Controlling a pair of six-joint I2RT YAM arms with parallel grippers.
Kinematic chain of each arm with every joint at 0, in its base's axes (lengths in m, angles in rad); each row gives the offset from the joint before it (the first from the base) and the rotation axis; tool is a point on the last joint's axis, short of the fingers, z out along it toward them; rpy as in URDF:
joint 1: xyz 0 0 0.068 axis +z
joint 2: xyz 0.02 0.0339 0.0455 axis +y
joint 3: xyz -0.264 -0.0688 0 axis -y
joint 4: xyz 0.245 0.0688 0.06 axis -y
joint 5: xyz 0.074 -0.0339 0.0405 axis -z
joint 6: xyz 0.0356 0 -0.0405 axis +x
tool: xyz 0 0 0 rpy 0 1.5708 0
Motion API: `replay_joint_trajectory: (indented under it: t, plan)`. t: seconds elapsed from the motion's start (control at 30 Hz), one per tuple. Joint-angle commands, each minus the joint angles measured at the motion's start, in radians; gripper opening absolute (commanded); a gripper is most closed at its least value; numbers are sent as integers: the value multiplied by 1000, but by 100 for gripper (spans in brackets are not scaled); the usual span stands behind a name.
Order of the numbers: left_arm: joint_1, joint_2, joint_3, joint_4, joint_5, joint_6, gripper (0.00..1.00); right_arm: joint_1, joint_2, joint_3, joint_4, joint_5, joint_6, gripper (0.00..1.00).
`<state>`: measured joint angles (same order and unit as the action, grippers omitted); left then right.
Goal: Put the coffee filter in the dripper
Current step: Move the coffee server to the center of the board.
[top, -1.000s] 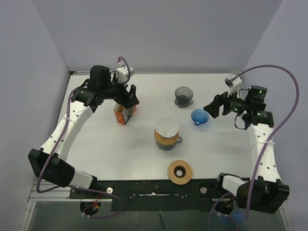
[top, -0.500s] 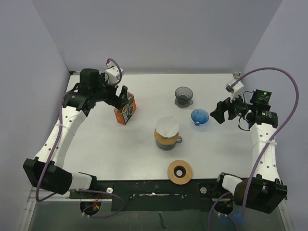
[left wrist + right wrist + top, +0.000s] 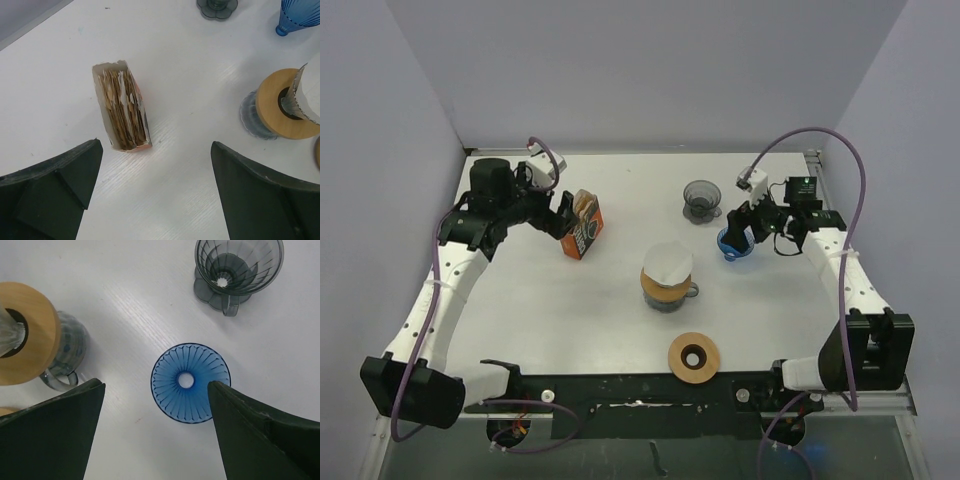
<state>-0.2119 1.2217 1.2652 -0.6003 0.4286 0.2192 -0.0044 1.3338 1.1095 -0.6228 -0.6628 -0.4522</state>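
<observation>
White filter point(image 3: 667, 262) sits in top of wood-collared dripper point(image 3: 668, 288), ctr of counter point(image 3: 570, 310). Blue dripper point(image 3: 190, 382) just to its right, under R claw point(image 3: 156, 385), which is spread wide w/ nothing held. L claw point(image 3: 155, 145) wide too, empty, over open filter box point(image 3: 122, 107).

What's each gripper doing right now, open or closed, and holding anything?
Left gripper: open, holding nothing, above the filter box.
Right gripper: open, holding nothing, above the blue dripper.
</observation>
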Motion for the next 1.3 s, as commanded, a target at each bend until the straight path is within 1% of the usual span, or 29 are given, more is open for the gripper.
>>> replay_joint_trajectory:
  t: [0.0, 0.23, 0.37, 0.67, 0.8, 0.93, 1.27]
  plan:
    - [29, 13, 35, 66, 65, 2, 89, 22, 102, 75, 172, 119, 121, 85]
    - [37, 22, 29, 77, 87, -8, 89, 64, 311, 232, 227, 221, 262, 80]
    - [39, 25, 23, 82, 90, -8, 89, 70, 421, 331, 241, 265, 338, 74]
    - [40, 32, 22, 82, 103, -11, 89, 94, 613, 501, 207, 332, 380, 61]
    - [44, 32, 20, 85, 116, -16, 89, 95, 668, 549, 204, 360, 385, 56]
    - [49, 32, 14, 92, 127, -22, 89, 95, 718, 594, 174, 353, 385, 50]
    - [55, 29, 3, 105, 146, -33, 89, 104, 741, 598, 133, 336, 376, 38]
